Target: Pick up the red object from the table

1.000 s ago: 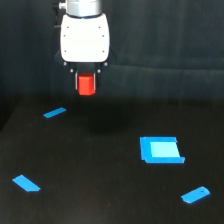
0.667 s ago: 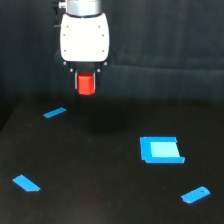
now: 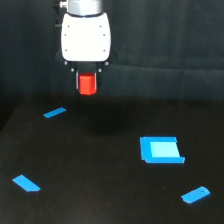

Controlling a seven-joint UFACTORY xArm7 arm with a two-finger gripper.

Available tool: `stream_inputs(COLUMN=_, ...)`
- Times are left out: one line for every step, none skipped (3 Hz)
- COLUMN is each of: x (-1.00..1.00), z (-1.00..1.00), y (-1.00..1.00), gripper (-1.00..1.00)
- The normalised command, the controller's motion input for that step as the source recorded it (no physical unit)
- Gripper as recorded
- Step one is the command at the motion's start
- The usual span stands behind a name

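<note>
The white-bodied gripper [image 3: 87, 86] hangs in the upper left part of the scene, well above the black table [image 3: 100, 190]. Its jaws are narrow and closed on the red object [image 3: 87, 84], a small red-orange block seen between two dark fingers [image 3: 78, 81], one on each side of it. The block sits upright in the grip, its lower end just below the fingertips, clear of the table with the dark backdrop [image 3: 175, 45] behind it. A faint darker patch lies on the table below and slightly to the right of the gripper.

Four flat blue pieces lie on the table, all well apart from one another. A thin blue strip [image 3: 54, 112] lies at the far left, below and to the left of the held block, tilted slightly. A blue square piece [image 3: 161, 149] with a paler centre lies to the right, in the middle depth of the table. A small blue bar [image 3: 26, 183] lies near the left edge, closer to the camera, angled diagonally. Another small blue bar with rounded ends [image 3: 196, 194] lies at the near right, just below and to the right of the square piece, also angled.
</note>
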Motion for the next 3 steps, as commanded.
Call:
stream_inputs(x=0.15, z=0.1, y=-0.09, gripper=-0.93)
stream_inputs(x=0.02, z=0.01, y=-0.05, gripper=-1.0)
stream_inputs(x=-0.01, z=0.04, y=-0.04, gripper=-0.99)
